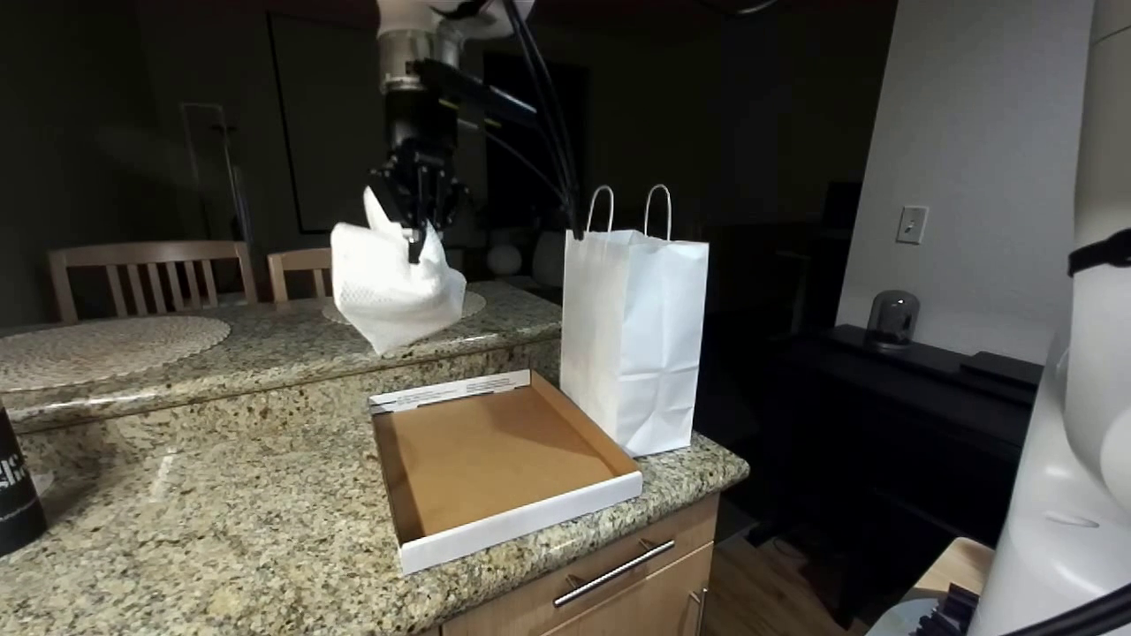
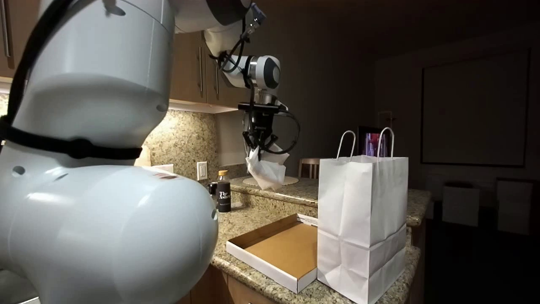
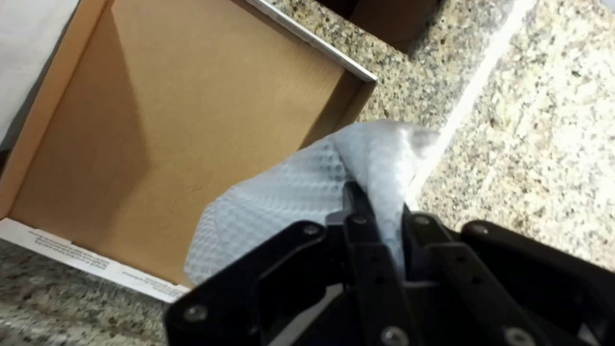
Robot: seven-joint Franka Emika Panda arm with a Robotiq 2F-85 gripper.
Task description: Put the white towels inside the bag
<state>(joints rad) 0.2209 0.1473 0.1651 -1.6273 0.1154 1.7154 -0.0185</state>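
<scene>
A crumpled white towel [image 1: 389, 291] with a dimpled texture hangs from my gripper [image 1: 422, 231]. The towel also shows in an exterior view [image 2: 268, 171] and in the wrist view [image 3: 274, 202]. In the wrist view my gripper [image 3: 379, 199] is shut on a fold of it, with cloth pinched between the fingers. The gripper points down and holds the towel in the air above the counter. The white paper bag [image 1: 636, 336] stands upright with two handles up, to the side of the towel and apart from it. The bag [image 2: 363, 219] has its inside hidden in both exterior views.
A shallow cardboard tray [image 1: 504, 450] lies on the granite counter [image 1: 256, 521] beside the bag; no towel shows in it. A raised ledge [image 1: 292, 353] with round placemats [image 1: 115, 349] runs behind. A dark bottle [image 2: 224, 194] stands farther along the counter.
</scene>
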